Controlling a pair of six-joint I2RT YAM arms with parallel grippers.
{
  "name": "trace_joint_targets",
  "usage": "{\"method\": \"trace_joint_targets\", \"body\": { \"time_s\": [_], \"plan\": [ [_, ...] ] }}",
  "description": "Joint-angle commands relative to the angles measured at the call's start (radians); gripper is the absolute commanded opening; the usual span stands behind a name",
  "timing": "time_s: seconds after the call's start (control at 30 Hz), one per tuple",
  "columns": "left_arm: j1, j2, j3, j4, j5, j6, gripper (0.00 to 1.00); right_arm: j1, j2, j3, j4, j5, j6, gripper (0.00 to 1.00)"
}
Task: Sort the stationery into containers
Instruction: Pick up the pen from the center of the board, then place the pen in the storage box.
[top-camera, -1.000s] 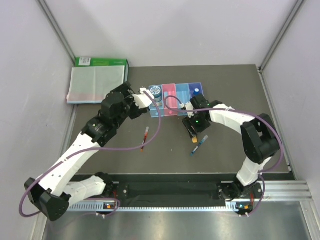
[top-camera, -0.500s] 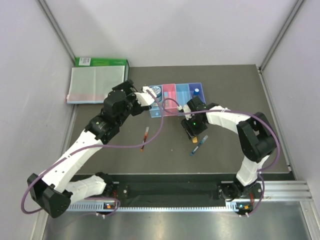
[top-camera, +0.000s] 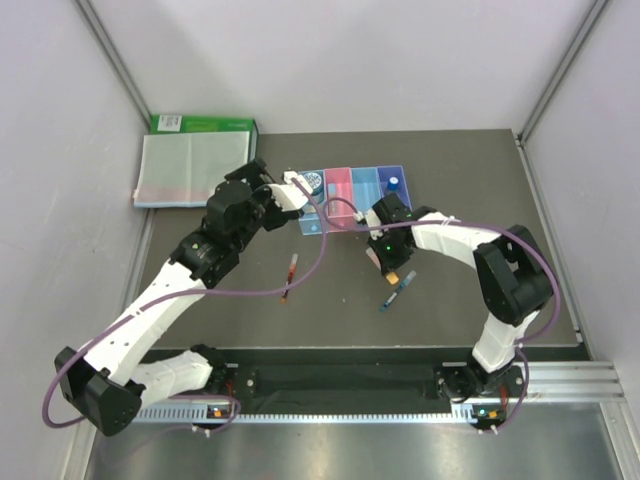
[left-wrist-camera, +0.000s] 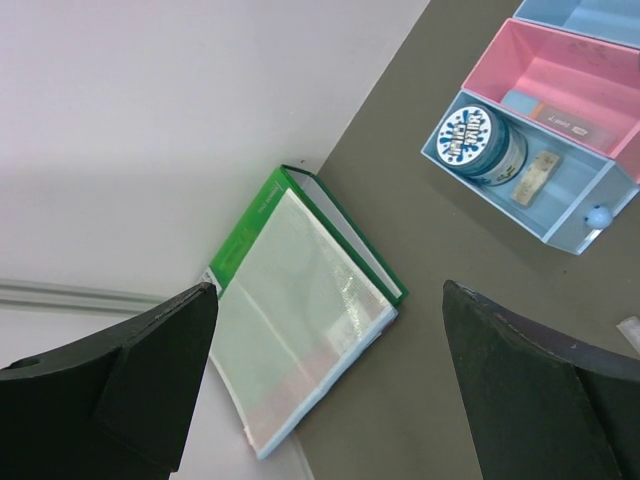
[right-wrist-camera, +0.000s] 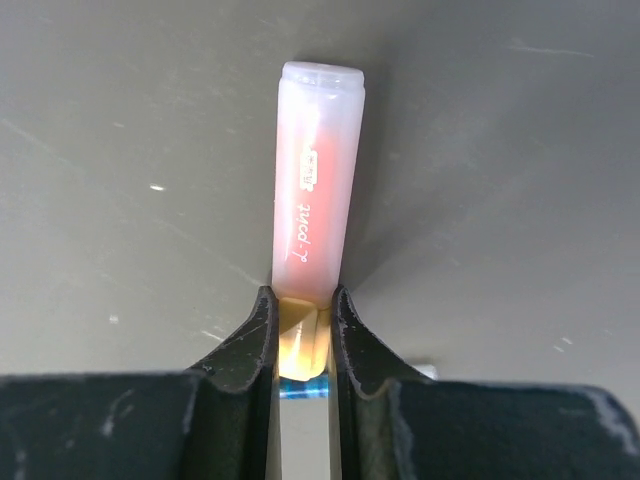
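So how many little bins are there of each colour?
light blue bins: 2
pink bin: 1
purple-blue bin: 1
Total: 4

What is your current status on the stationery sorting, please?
Left gripper open, near the containers. Right gripper shut on orange highlighter. Dark red pen and blue pen loose on the table.
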Motion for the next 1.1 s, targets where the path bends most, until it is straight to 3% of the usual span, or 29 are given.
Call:
{"method": "trace_joint_targets", "body": {
  "time_s": [0.0, 0.2, 0.5, 0.87, 1.07],
  "plan": [
    [0.009, -0.032, -0.023, -0.01, 0.046, -0.111, 0.99, 0.01, -0.071, 0.021, -0.017, 0.08, -0.045, 0.0],
    [0.016, -0.001, 0.02, -0.149, 0.171, -0.338, 0.99, -0.005, -0.185, 0.03, -0.04, 0.146, -0.077, 0.0],
    [0.024, 0.098, 0.091, -0.191, 0.406, -0.477, 0.99, -0.065, -0.305, 0.091, -0.056, 0.192, -0.111, 0.0],
    [0.025, 0.315, 0.212, -0.058, 0.583, -0.504, 0.99, -0.071, -0.452, 0.14, -0.031, 0.229, -0.125, 0.0],
    [0.029, 0.43, 0.307, -0.016, 0.662, -0.68, 0.99, -0.071, -0.522, 0.12, -0.039, 0.247, -0.111, 0.0]
  ]
}}
